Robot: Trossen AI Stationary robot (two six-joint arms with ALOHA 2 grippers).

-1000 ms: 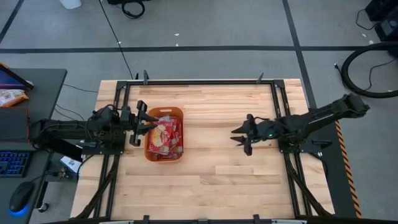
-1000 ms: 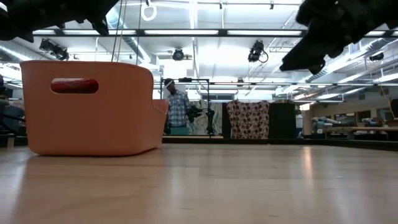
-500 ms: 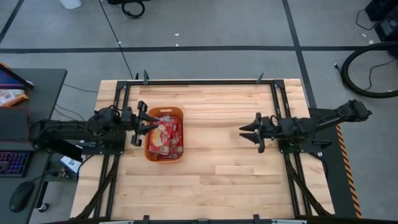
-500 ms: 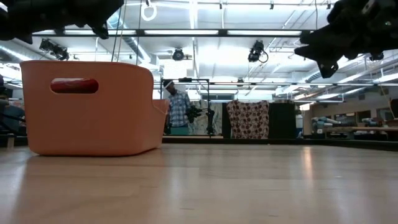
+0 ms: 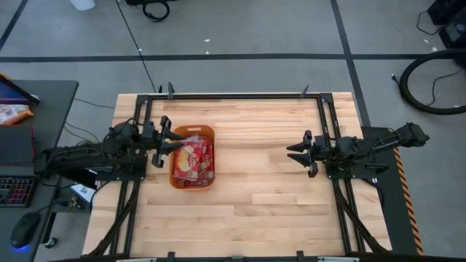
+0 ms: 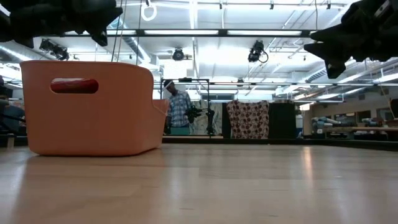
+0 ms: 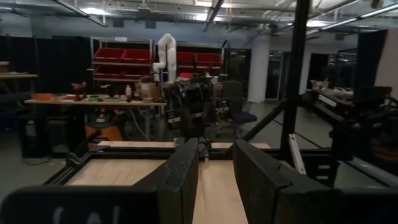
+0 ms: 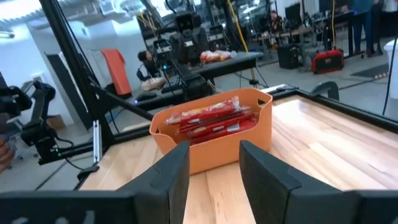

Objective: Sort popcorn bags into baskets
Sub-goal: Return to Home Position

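Observation:
The orange basket (image 5: 191, 184) stands on the table's left half, its base flat on the wood, and it also shows in the low view (image 6: 87, 115) and the right wrist view (image 8: 211, 149). Several red popcorn bags (image 5: 194, 156) lie piled inside it (image 8: 214, 118). My left gripper (image 5: 177, 142) hovers open over the basket's left rim; its wrist view (image 7: 216, 149) looks past the basket across the table. My right gripper (image 5: 293, 151) hangs open above bare wood near the table's right side, pointing at the basket (image 8: 214, 149).
Black frame rails (image 5: 233, 96) run around the table's edges. Bare wood (image 5: 247, 160) lies between the basket and my right gripper. In the low view a person (image 6: 178, 111) stands far off in the room behind the table.
My right gripper has drawn back toward the table's right edge and risen, turning from tipped downward to level. The basket and the bags have stayed where they were.

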